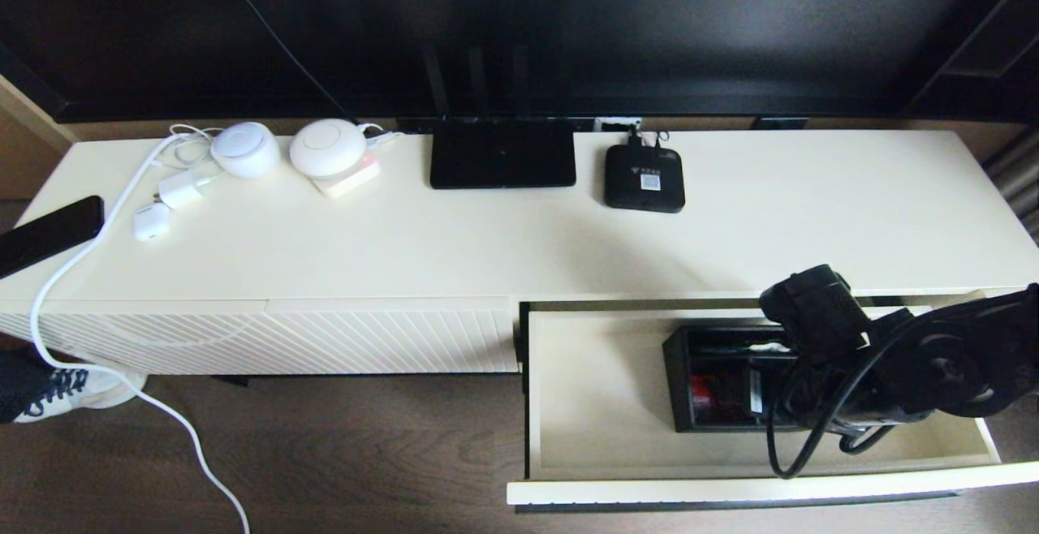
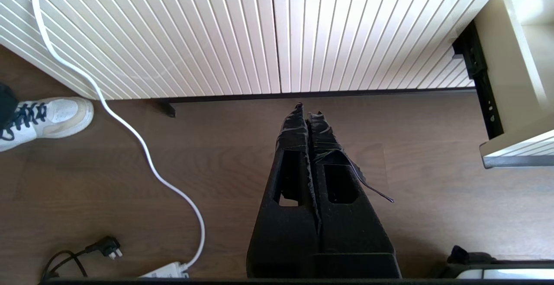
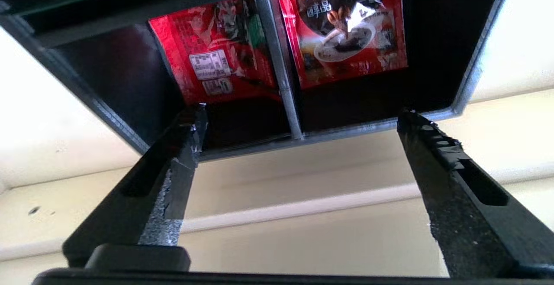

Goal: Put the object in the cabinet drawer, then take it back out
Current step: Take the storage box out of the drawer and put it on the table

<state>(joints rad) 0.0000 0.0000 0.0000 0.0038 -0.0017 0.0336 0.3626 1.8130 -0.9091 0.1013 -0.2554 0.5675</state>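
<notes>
The black organizer box [image 1: 714, 380] lies inside the pulled-out cream cabinet drawer [image 1: 592, 404], right of its middle. My right arm reaches over the box from the right and hides its right part. In the right wrist view the right gripper [image 3: 303, 116] stands open, its two fingertips level with the rim of the box's end wall [image 3: 346, 134]; I cannot tell whether they touch it. Red packets [image 3: 346, 29] lie in the compartments on both sides of a divider. Only the box's rim and the drawer's floor [image 3: 303, 181] and wall show between the fingers. The left gripper [image 2: 308, 111] is shut and empty over the wooden floor.
On the cabinet top sit a flat black router [image 1: 502, 152], a small black set-top box [image 1: 644, 178], white round devices [image 1: 327, 147], chargers and a phone [image 1: 49, 234]. A white cable [image 1: 73, 266] trails to the floor beside a shoe [image 1: 73, 392]. The ribbed front [image 1: 325, 339] at left is closed.
</notes>
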